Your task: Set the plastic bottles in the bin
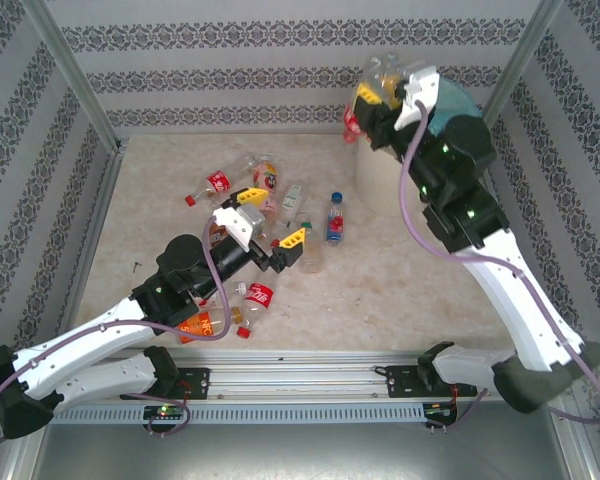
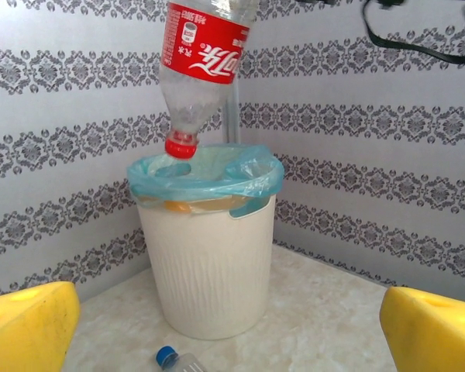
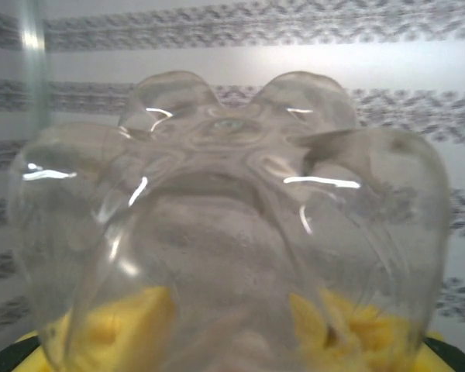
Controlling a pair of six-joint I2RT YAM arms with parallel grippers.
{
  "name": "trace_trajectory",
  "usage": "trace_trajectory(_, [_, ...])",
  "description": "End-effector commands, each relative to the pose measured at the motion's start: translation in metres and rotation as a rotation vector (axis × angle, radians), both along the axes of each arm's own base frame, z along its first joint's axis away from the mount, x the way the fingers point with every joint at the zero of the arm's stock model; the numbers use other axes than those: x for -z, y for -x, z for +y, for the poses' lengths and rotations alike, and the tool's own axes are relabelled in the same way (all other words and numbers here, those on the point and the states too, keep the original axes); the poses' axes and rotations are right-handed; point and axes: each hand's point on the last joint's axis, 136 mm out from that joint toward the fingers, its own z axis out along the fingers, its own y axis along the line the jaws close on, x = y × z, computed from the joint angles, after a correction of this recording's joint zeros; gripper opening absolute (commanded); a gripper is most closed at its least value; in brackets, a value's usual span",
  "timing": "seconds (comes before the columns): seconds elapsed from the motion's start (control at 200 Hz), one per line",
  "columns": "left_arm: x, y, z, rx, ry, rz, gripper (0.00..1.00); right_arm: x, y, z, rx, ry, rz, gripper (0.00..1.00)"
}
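Nearest the arm bases, an orange-label bottle and a red-label bottle lie on the bench, behind the left jaws. The left jaws are spread and hold nothing. They hover well above the pile, with loose bottles just beside and beyond them and a blue-label bottle off to their right. Farther on, in the far right corner, stands the bin. Just left of its mouth the right jaws pinch the held bottle, which hangs cap down.

The step in hand looks like the drop. The bottle has been carried up beside the bin but not let go. The next move calls for the right jaws to move over the bin and part so it falls in. After that, the left jaws would need to close on one bottle from the pile.

The overhead view gives the layout, but the right arm covers most of the bin's mouth. The left wrist view fills that in: the whole bin, its turquoise liner, and the held bottle with its red cap near the rim. The cap is not yet above the opening. That view also shows the left jaws' yellow pads well apart, and a blue cap below them. The right wrist view confirms the grip: the held bottle's clear base with a yellow pad pressed against each side.
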Motion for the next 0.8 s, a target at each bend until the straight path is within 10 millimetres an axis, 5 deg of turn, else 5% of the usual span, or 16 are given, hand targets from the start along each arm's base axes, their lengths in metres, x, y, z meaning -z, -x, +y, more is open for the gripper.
trace_trajectory(0.0, [0.008,-0.002,0.007,-0.039,-0.034,0.031,1.0,0.003,-0.048,-0.034,0.213,0.072,0.009,0.24])
trace_trajectory(0.21, [0.019,-0.005,0.011,-0.061,-0.063,0.086,1.0,0.028,-0.118,-0.092,0.469,0.146,0.097,0.29])
trace_trajectory(0.31, [0.025,-0.008,0.012,-0.08,-0.068,0.108,1.0,0.055,-0.143,-0.11,0.518,0.16,0.157,0.33])
trace_trajectory(0.794, [0.049,-0.018,0.006,-0.104,-0.094,0.188,1.0,0.19,-0.202,-0.127,0.417,0.131,0.449,0.41])
